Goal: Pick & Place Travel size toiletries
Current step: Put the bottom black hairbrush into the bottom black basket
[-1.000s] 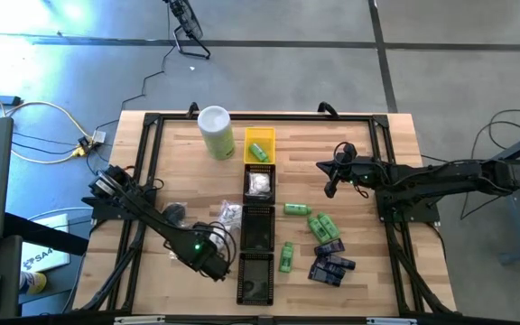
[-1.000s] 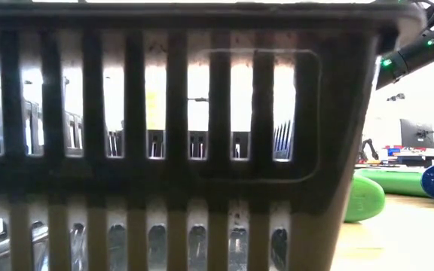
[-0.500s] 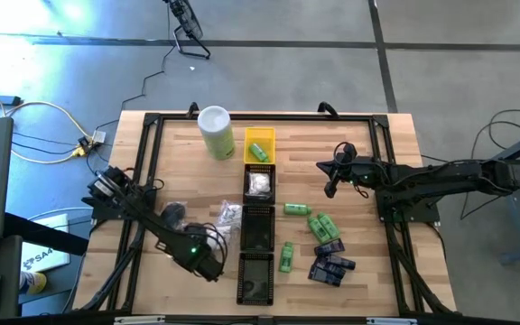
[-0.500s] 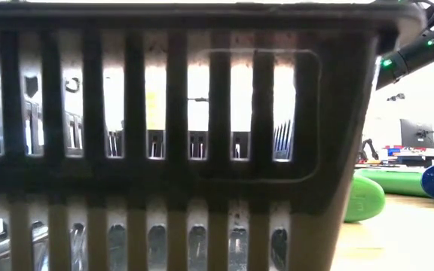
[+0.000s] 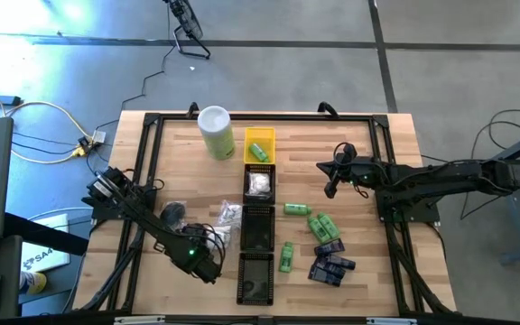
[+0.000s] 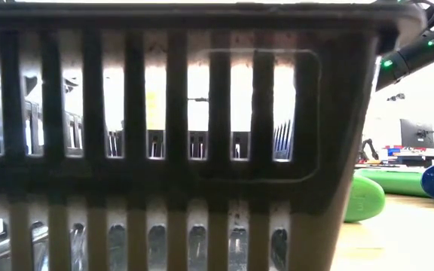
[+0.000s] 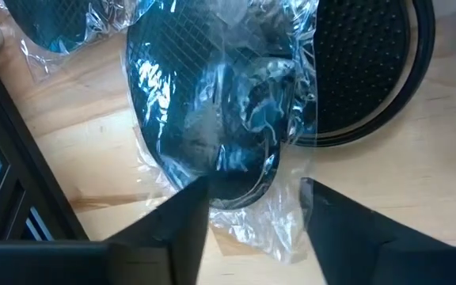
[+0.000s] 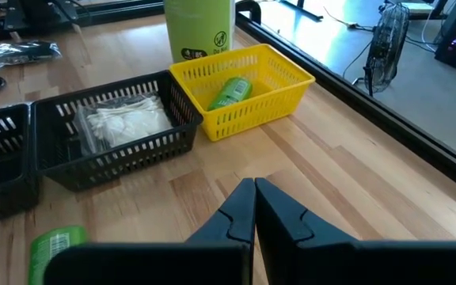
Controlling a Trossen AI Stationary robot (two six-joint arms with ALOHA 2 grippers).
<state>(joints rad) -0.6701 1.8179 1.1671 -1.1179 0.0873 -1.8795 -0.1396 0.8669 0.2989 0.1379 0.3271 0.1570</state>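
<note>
the black round puck in clear crinkly wrap [image 7: 212, 119] lies flat on the wooden desk [image 5: 179, 144], near the front left part, and the tip of my left claw [image 5: 208, 267] is just over it. in my left wrist view the two dark fingers [image 7: 184, 218] stand on both sides of the puck's near edge, with a gap between them; i cannot tell if they already touch the wrap. a second black puck [image 7: 366, 71], without wrap on its visible part, lies just beside the first one and partly under the wrap.

more wrapped pieces [image 5: 228, 215] lie near, left of the row of small trays [image 5: 258, 236] in the middle of the desk. the yellow tray [image 8: 244, 91] holds one green little bottle [image 8: 229, 93], and the black tray next to it [image 8: 109, 138] holds a white wrapped piece [image 8: 125, 123]. other green bottles [image 5: 319, 224] and dark blue packets [image 5: 330, 266] lie on the right of the trays.

my right claw [image 8: 253, 210] waits above the right part of the desk, fingers pressed together, holding nothing. the tall pale-green canister [image 5: 216, 132] stands at the back.
</note>
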